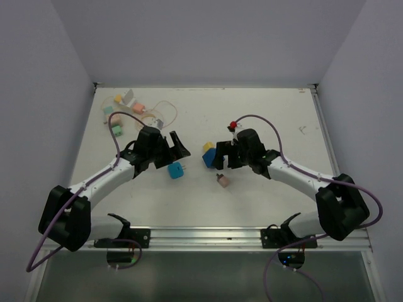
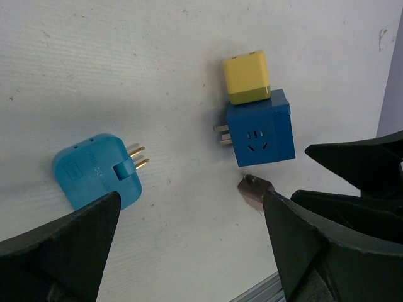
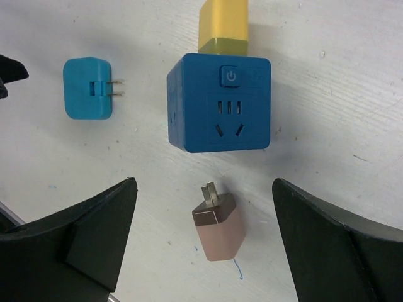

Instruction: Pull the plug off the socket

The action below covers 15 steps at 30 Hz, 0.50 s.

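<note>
While the left hand [image 2: 192, 207] and the right hand [image 3: 204, 189] both hang spread wide above the white desk [image 1: 264, 126] with nothing between their fingers, the blue cube socket [image 3: 219, 104] lies on the desk between them. The yellow plug [image 3: 223, 25] is seated against the cube's far side, touching it. A teal adapter [image 3: 88, 88] lies apart on the left arm's side, its two prongs pointing toward the cube. A pink plug [image 3: 219, 229] lies near the cube's front, prongs toward it but not touching, directly under the right hand's open fingers. More pastel plugs [image 1: 126, 107] sit at the far left corner.
</note>
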Available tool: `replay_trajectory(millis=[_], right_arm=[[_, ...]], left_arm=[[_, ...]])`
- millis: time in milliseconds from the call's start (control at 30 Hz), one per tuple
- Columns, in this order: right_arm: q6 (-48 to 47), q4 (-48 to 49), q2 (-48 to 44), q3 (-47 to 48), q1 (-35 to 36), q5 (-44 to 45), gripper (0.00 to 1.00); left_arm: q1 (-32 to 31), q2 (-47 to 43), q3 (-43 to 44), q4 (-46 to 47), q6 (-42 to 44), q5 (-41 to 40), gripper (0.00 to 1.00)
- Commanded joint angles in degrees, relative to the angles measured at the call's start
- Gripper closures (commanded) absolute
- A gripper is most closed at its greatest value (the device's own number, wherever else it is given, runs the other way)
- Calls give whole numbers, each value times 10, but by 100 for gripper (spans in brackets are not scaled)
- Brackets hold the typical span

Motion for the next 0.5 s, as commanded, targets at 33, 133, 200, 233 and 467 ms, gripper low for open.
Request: replay_trajectory(millis=[33, 133, 200, 233, 467], right_arm=[[56, 44, -13, -16, -33, -65, 4], [67, 61, 3, -2, -36, -77, 1], [73, 65, 25, 14, -36, -82, 1], [75, 65, 31, 18, -36, -83, 1], [96, 81, 96, 52, -40, -57, 1]], left_arm=[[-3, 1, 30, 16, 7, -9, 2], [-5, 4, 31, 16, 12, -9, 2], [-6, 7, 29, 16, 13, -4, 1], [-6, 7, 28, 16, 12, -3, 2], [-7, 2, 20, 11, 16, -2, 1]])
